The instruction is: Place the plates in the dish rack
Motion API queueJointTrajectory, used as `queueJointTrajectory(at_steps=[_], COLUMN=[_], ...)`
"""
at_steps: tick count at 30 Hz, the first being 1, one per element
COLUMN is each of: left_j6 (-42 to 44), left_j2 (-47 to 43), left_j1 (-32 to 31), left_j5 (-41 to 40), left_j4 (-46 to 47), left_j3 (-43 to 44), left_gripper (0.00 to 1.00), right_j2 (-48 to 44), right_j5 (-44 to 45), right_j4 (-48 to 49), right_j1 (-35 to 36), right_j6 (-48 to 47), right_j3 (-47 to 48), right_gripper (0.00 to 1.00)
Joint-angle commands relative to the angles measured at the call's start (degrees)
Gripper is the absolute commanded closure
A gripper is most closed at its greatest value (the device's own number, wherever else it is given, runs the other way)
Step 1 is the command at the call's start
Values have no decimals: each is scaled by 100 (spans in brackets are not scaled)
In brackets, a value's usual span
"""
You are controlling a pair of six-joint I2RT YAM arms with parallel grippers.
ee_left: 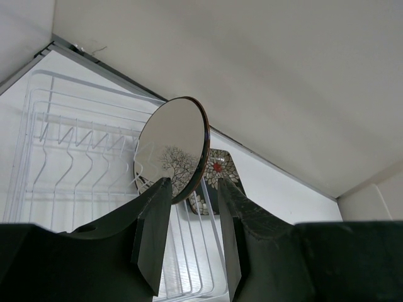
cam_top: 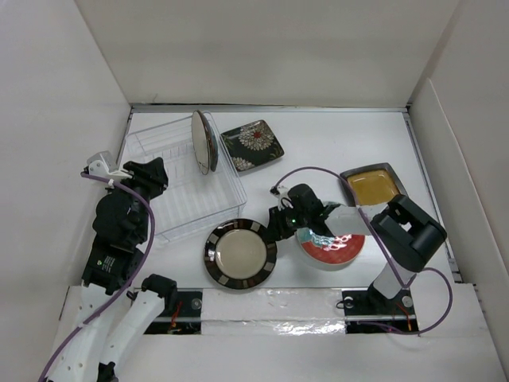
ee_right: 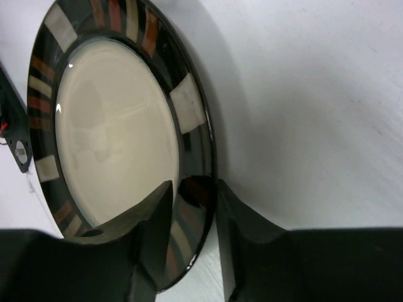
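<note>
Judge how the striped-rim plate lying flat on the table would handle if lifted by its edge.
The striped-rim plate looks rigid and probably ceramic, so likely heavy and breakable. Its surface reflects brightly, so the right fingers straddling its rim may slip. Gripped at one edge, it would probably tilt.

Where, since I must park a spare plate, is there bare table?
Bare table lies at the back right, between the black floral plate and the amber-centred plate. Crowded in front: striped plate, red-and-teal plate and right gripper sit close.

walls: plain white panels [cam_top: 262, 48] on three sides
table: flat white top [cam_top: 318, 147]
light: even, soft shadows
</note>
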Motion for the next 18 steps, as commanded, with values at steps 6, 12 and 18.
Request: queueJointTrajectory(at_steps=[6, 12, 18], left_j6=[67, 23, 6], left_j2=[-55, 59, 121], left_j1=[33, 85, 200], left_j5=[53, 264, 370], left_j4=[331, 357, 331], left_j3=[13, 13, 39], left_gripper=[67, 65, 65], right_j2=[133, -673, -1968], right_j5=[-685, -1073, -1275], right_j4=[422, 844, 767], right_j1=[77, 15, -38], right_j6=[336, 556, 1180], right_j3=[-404, -720, -545], right_gripper=[100, 100, 100])
